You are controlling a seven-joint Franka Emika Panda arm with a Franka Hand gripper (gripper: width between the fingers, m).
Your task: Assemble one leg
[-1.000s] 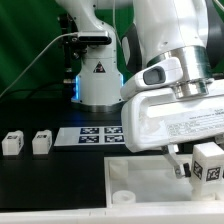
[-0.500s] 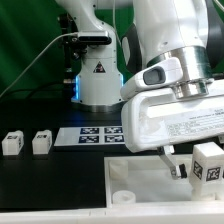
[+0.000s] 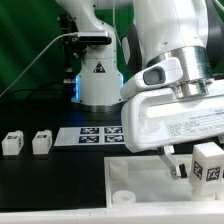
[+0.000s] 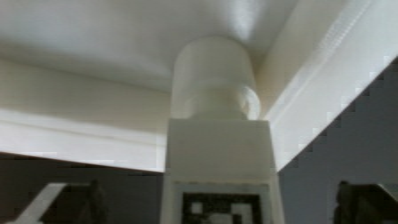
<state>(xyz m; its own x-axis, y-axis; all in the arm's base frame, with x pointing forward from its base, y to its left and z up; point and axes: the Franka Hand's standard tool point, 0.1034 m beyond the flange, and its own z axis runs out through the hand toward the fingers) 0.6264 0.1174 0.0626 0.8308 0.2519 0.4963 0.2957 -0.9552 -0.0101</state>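
One leg [image 3: 207,166], a stubby white block with a black-and-white tag, stands upright over the right part of the flat white panel [image 3: 140,190]. My gripper [image 3: 197,170] hangs over it, and one dark finger [image 3: 180,167] shows on its left. In the wrist view the leg [image 4: 221,120] runs down the middle with its rounded end toward the panel [image 4: 89,90]. The dark fingers [image 4: 50,205] stand wide on both sides of it with gaps, so the gripper [image 4: 217,212] is open around the leg. Two more legs [image 3: 12,143] [image 3: 41,142] sit at the exterior view's left.
The marker board [image 3: 93,135] lies behind the panel, in front of the arm's base [image 3: 100,85]. A green curtain hangs at the back. The arm's white body [image 3: 170,100] fills the exterior view's right.
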